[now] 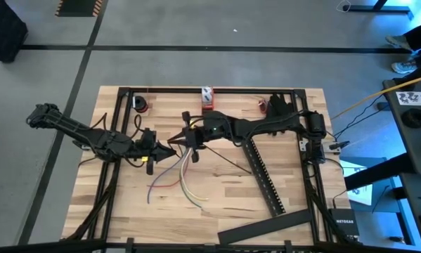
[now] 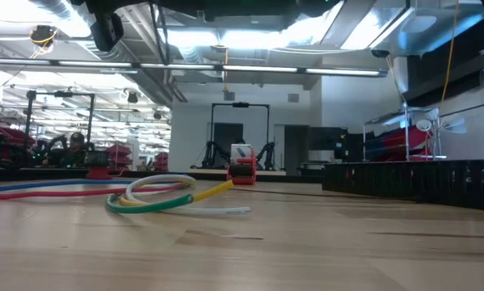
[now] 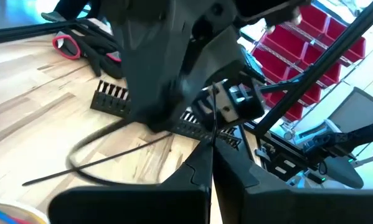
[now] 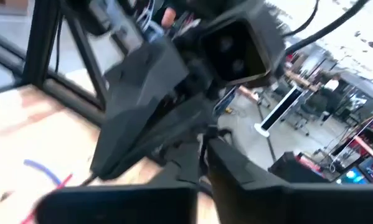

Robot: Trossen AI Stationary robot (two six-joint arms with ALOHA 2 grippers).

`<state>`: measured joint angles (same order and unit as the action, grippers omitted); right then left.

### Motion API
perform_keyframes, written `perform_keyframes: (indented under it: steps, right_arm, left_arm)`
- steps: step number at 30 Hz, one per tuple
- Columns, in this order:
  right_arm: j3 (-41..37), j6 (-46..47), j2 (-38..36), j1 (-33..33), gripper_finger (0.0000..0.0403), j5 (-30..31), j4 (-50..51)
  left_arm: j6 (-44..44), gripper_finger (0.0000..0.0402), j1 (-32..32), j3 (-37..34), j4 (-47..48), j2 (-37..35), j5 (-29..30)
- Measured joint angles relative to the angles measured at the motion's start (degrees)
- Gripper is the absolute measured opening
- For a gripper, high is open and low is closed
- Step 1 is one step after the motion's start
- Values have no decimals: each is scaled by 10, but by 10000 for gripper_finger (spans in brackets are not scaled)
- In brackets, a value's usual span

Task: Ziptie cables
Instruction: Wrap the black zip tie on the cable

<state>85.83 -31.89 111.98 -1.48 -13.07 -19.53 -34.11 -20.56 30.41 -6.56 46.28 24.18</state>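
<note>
The wooden surface (image 1: 224,190) carries no box or bin that shows clearly; the nearest thing to a holder is the long black slotted bar (image 1: 265,176), lying diagonally on the right half with nothing resting in its slots. Red bins (image 3: 311,43) stand in the room beyond, seen from the left wrist, and their contents cannot be made out.

The cables (image 1: 180,176) lie on the surface near its middle, a loose bunch of red, purple, blue, white and yellow-green wires fanning toward the near edge. In the low view they (image 2: 149,194) curl flat on the wood, the green and white ones looped, the red and blue ones running off to the left. A small red and white object (image 1: 207,97) sits at the far edge.

The 2 arms reach in from opposite sides and meet above the upper ends of the cables. The left tool (image 1: 156,147) has its fingers pressed together, visible as a closed wedge (image 3: 211,171) in its own wrist view. The right tool (image 1: 184,137) also has its fingers together (image 4: 202,158); whether it pinches anything is hard to judge, though a thin black strip (image 3: 105,158) curves across the wood just past it.
</note>
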Motion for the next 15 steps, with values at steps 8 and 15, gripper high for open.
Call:
perform_keyframes:
  steps: [8,15]
  right_arm:
    - [10,-100,-7,13,2,61,40]
    - [10,-120,-10,28,1,83,62]
  left_arm:
    - [-24,0,0,0,1,-11,4]
    - [-30,0,0,0,15,-24,5]
